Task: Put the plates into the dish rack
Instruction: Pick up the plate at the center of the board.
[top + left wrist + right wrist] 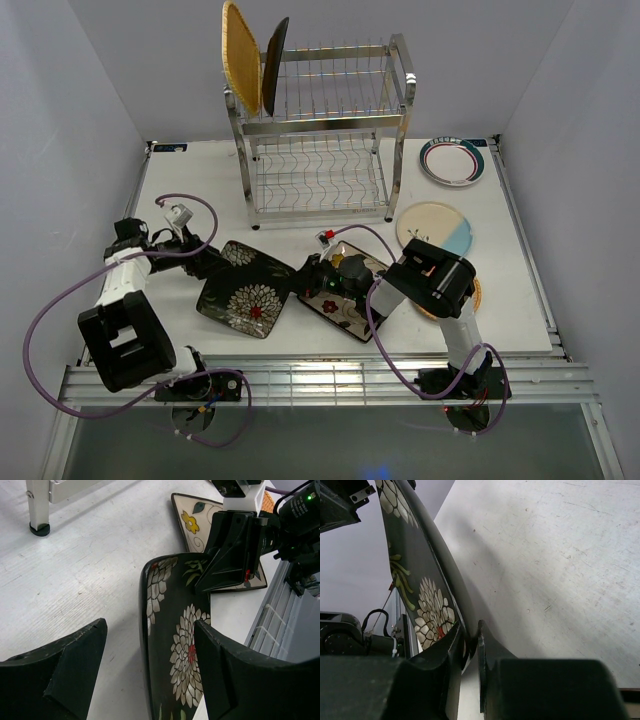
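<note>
A black square plate with white flowers (245, 292) is held up at a tilt in front of the dish rack (320, 130). My right gripper (304, 279) is shut on its right rim; the right wrist view shows the fingers (447, 645) pinching the plate (415, 565). My left gripper (214, 262) stands open at the plate's left end, and the plate's edge (172, 645) runs between its fingers (80, 655) without touching them. A woven plate (241, 55) and a black plate (273, 65) stand in the rack's top tier. The cream floral square plate (352, 295) lies under my right gripper.
A teal-rimmed round plate (452, 161) and a cream-blue round plate (437, 231) lie at the right. A woven orange plate (474, 296) shows beneath the right arm. One rack leg (39, 505) stands at the far left of the left wrist view. Purple cables loop beside both arms.
</note>
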Controlling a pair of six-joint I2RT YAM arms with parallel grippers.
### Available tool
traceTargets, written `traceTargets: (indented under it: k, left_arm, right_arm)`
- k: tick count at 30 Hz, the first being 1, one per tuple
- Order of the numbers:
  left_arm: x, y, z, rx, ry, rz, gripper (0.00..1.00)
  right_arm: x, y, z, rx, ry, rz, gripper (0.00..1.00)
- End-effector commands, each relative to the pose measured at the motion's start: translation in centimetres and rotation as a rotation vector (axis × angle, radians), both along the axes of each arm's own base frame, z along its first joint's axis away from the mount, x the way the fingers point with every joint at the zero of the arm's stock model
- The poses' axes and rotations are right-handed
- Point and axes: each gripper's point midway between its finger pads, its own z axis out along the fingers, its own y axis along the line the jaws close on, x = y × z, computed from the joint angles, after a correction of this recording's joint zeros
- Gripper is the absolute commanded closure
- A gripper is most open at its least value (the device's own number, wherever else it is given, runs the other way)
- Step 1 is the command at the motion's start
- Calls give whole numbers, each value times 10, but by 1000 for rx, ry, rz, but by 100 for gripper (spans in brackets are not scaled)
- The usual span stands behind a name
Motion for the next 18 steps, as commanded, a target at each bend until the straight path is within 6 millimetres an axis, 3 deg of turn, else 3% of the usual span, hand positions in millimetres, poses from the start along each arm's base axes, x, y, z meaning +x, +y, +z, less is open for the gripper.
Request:
traceTargets:
  k: [1, 15, 18]
  left_arm:
    - [2, -7, 16, -5, -76, -45, 19]
    - [2, -15, 9, 2, -41, -76, 19]
    - [1, -17, 8, 7, -41, -85, 25]
  right_arm:
    - [4, 4, 88, 251, -365, -4, 92]
    - [6, 11, 112, 286, -405, -7, 92]
    - [7, 13, 117, 293, -410, -7, 92]
